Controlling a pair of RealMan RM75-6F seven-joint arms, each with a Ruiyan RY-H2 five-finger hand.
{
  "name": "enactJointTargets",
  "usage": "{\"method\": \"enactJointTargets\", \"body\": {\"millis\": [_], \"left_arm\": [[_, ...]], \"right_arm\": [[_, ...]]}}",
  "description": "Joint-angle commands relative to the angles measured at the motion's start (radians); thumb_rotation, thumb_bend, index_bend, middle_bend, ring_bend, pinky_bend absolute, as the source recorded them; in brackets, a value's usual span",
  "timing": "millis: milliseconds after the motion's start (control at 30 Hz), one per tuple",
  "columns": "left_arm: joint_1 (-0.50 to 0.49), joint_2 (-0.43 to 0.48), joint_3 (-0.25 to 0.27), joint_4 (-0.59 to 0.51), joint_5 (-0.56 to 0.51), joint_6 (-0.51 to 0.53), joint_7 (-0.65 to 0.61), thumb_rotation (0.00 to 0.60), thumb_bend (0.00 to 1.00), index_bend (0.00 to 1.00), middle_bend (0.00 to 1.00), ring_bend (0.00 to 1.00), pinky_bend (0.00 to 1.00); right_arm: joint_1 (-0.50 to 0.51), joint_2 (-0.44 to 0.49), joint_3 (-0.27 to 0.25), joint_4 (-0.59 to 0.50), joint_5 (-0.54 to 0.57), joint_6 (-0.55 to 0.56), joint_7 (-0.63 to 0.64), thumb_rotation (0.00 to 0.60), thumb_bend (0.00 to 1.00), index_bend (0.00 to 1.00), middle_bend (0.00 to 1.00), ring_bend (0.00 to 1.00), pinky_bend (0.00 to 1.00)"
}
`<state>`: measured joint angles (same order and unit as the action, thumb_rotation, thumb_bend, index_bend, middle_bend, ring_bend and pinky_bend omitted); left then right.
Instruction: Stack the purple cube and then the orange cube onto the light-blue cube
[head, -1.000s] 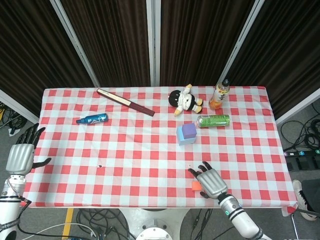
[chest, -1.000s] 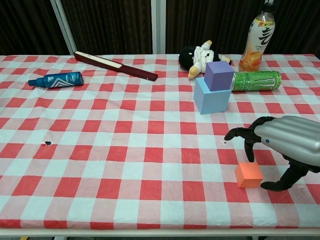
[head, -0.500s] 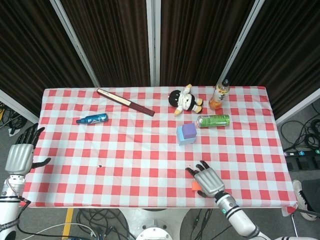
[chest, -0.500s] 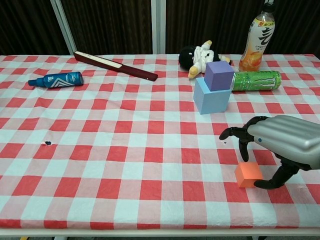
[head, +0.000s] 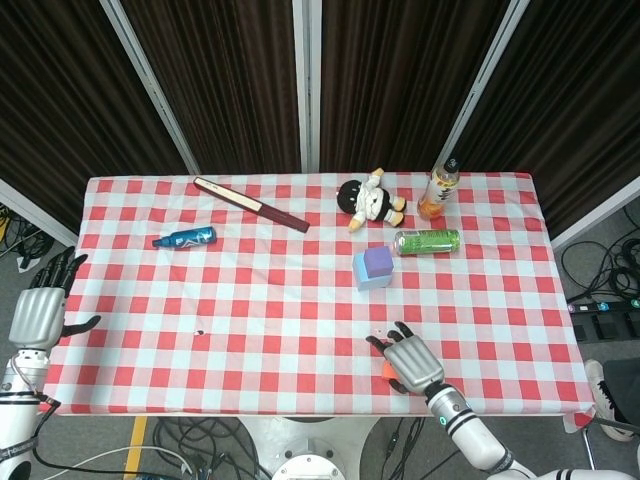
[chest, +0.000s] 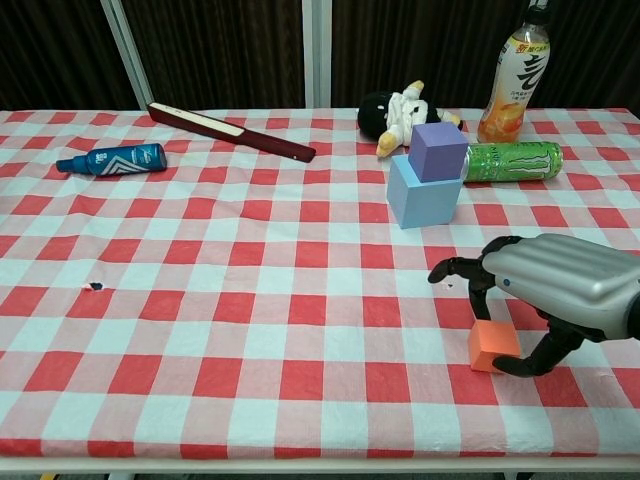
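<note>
Robot hand (chest: 540, 300) closer over orange cube (chest: 494, 346)

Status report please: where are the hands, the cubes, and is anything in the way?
Right hand arched over orange cube, not gripping. Left hand open, off-table. Purple cube on light-blue cube. Green can beside stack.

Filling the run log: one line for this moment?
purple cube on light-blue cube | right hand over orange cube, not gripped | left hand idle
</note>
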<state>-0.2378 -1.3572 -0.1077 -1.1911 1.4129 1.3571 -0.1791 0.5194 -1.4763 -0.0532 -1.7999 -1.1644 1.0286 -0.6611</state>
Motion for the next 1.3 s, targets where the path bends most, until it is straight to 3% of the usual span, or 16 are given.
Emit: {"method": "enactJointTargets", "body": {"millis": [33,233,367,567,700,833,967,1300], "left_arm": [[0.0,-0.001,0.0,0.001,0.0,-0.001,-0.001,0.6,0.0,0.16,0.12,0.08,0.18],[0.0,-0.002,0.001,0.002,0.001,-0.001,-0.001,0.6,0.0,0.16,0.12,0.08,0.18],[0.0,-0.001,0.0,0.002,-0.001,-0.001,-0.002,0.6,0.0,0.16,0.12,0.08,0.18],[0.0,-0.002,0.0,0.001,-0.001,-0.003,-0.001,0.6,0.0,0.16,0.12,0.08,0.18],[-0.002,-0.005,0.003,0.002,0.002,-0.008,0.001,0.6,0.0,0.16,0.12,0.08,0.18],[-0.003,-0.007,0.003,0.006,-0.002,-0.012,0.0,0.6,0.0,0.16,0.12,0.08,0.18],[-0.003,-0.009,0.002,0.013,-0.007,-0.02,0.0,0.6,0.0,0.16,0.12,0.08,0.18],[-0.009,-0.027,0.005,0.043,-0.016,-0.044,0.0,0.6,0.0,0.16,0.12,0.08,0.18]], "right_arm": [[-0.002,0.005,-0.001,-0.006,-0.006,0.009,0.001,0.6,0.2,0.15,0.49,0.21,0.1],[-0.003,0.036,0.002,-0.039,-0.017,0.027,0.0,0.6,0.2,0.15,0.5,0.21,0.1],[0.015,0.093,0.037,-0.1,-0.042,0.046,-0.004,0.6,0.2,0.15,0.5,0.21,0.1],[0.08,0.23,0.139,-0.218,-0.016,0.021,0.012,0.6,0.2,0.16,0.5,0.21,0.1],[0.157,0.335,0.223,-0.234,0.052,-0.101,0.121,0.6,0.19,0.16,0.5,0.21,0.1],[0.249,0.429,0.298,-0.175,0.089,-0.26,0.239,0.6,0.19,0.16,0.5,0.21,0.1],[0.317,0.471,0.335,-0.082,0.076,-0.375,0.325,0.6,0.19,0.16,0.5,0.21,0.1],[0.424,0.431,0.349,0.162,-0.028,-0.522,0.488,0.6,0.2,0.17,0.5,0.21,0.1]]}}
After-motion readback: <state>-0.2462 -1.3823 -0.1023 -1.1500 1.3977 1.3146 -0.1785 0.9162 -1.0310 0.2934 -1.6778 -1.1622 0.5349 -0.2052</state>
